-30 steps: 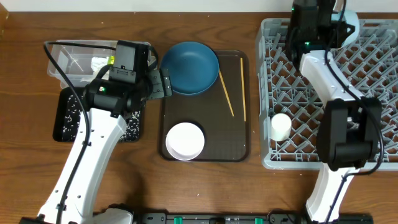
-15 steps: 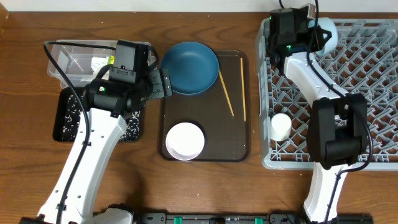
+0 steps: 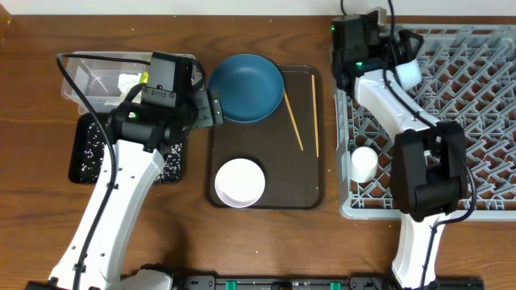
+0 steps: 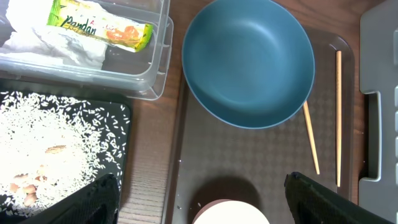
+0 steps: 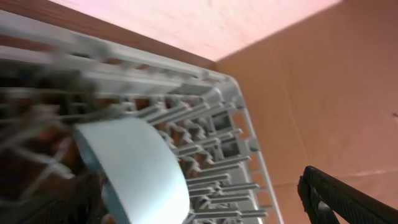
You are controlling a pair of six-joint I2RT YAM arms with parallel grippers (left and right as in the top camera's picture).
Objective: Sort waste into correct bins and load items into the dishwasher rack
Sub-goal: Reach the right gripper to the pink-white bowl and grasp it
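The light blue bowl [image 3: 407, 71] [image 5: 137, 168] rests tilted among the pegs at the back left of the dishwasher rack [image 3: 484, 121] [image 5: 211, 106]. My right gripper [image 3: 385, 50] [image 5: 205, 211] is just beside it, open and holding nothing. The small white cup [image 3: 364, 163] sits in the rack's front left. My left gripper [image 3: 208, 109] [image 4: 199, 208] hangs open over the brown tray's left edge. Below it are the dark blue bowl [image 3: 246, 87] [image 4: 249, 59], the white bowl [image 3: 239, 182] [image 4: 230, 214] and two chopsticks [image 3: 293, 121] [image 4: 311, 140].
The clear tub [image 3: 105, 76] [image 4: 152, 68] holds the wrapper [image 4: 99, 25] and tissue [image 4: 50, 43]. The black tray [image 3: 85, 149] [image 4: 121, 124] in front of it holds rice scraps [image 4: 56, 149]. The brown serving tray [image 3: 270, 193] lies between the bins and the rack.
My right gripper has opened and let go of the light blue bowl, which now sits in the rack. The right wrist swung left. The left arm has not moved.
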